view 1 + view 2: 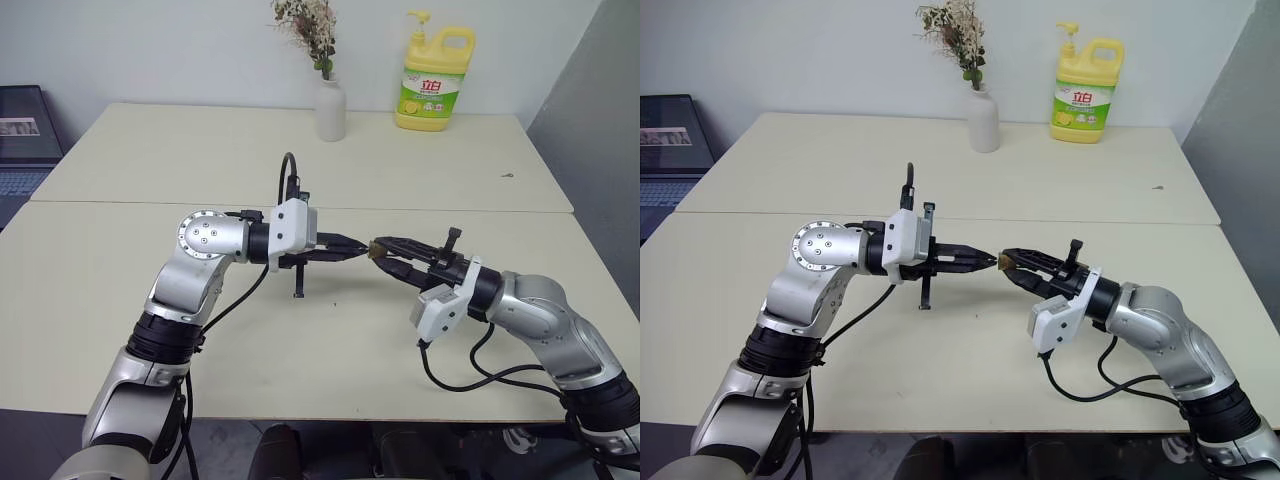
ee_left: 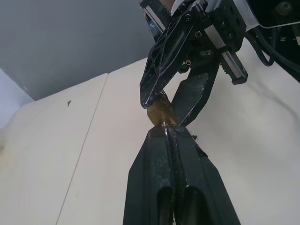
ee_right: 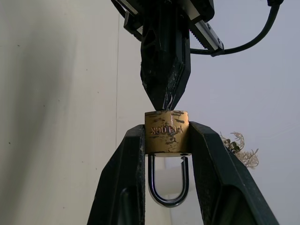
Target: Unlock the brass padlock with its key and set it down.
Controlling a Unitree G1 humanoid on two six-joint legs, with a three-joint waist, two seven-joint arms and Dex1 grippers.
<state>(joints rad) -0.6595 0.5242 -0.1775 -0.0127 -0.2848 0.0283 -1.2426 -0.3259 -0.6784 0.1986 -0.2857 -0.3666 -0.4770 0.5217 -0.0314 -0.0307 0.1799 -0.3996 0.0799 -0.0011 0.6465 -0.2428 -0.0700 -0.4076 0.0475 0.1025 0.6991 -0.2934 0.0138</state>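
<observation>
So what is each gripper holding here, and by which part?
The right gripper clamps the brass padlock by its body's sides, shackle toward its wrist. The left gripper is shut at the padlock; the key itself isn't discernible.

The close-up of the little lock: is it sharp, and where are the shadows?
Right wrist view: the padlock is sharp, its lettering legible, with glints on the shackle. Left eye view: soft shadows under both arms on the table.

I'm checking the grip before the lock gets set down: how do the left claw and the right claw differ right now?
The left claw is shut tight, its fingers pressed together, while the right claw stands partly apart, clamped on the brass padlock. The left claw's tip meets the padlock's end face; the right claw squeezes its two sides, shackle hanging between its fingers. Both hover above the table, tip to tip, with black fingers.
</observation>
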